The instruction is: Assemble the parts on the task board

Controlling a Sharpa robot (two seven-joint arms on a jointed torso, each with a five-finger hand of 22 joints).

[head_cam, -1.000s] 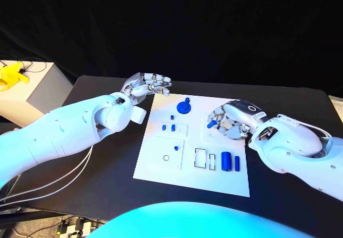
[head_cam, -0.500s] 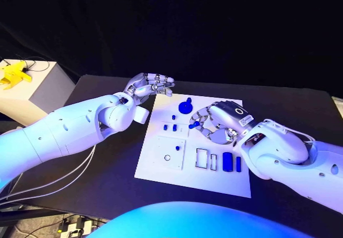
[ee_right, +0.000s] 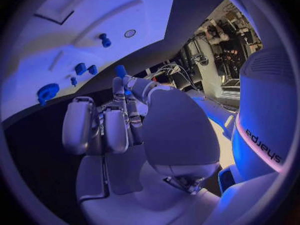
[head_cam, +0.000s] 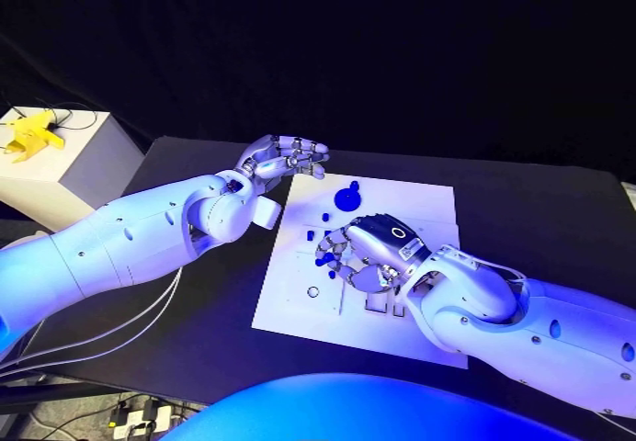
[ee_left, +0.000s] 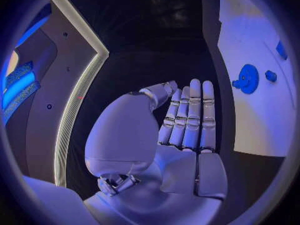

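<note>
Table (head_cam: 198,303): A black, matte surface carried the white task board (head_cam: 411,207) at its middle; a dark backdrop closed off the space behind.

Side stand: A white box (head_cam: 60,170) stood beyond the table's far left corner, with a yellow object (head_cam: 29,134) on top (too small to identify).

Task board: A flat, smooth white plate, rectangular, with raised square panels and dark-outlined rectangular slots near its middle.

Parts on the board: A round blue gear-shaped part (head_cam: 347,197) lay near the board's far edge, its toothed rim clear in the left wrist view (ee_left: 248,78). Small blue pegs (head_cam: 324,218) stood just nearer the robot; the right wrist view showed several more, and one upright stud (ee_right: 105,40) beside a small round hole.

Right hand (head_cam: 360,253): Silver and glossy, it hovered above the board's centre, covering part of the slots. Thumb and a finger pinched a small blue part (head_cam: 326,259), seen at the fingertips in the right wrist view (ee_right: 120,70); the other fingers were curled in beside it.

Left hand (head_cam: 281,157): It hung over the black table just beside the board's far left corner, holding nothing. The wrist view (ee_left: 187,122) showed the fingers straight and side by side, the thumb angled in towards them.

Arms: White, rounded shells, with pale cables (head_cam: 99,335) trailing under the left arm.
</note>
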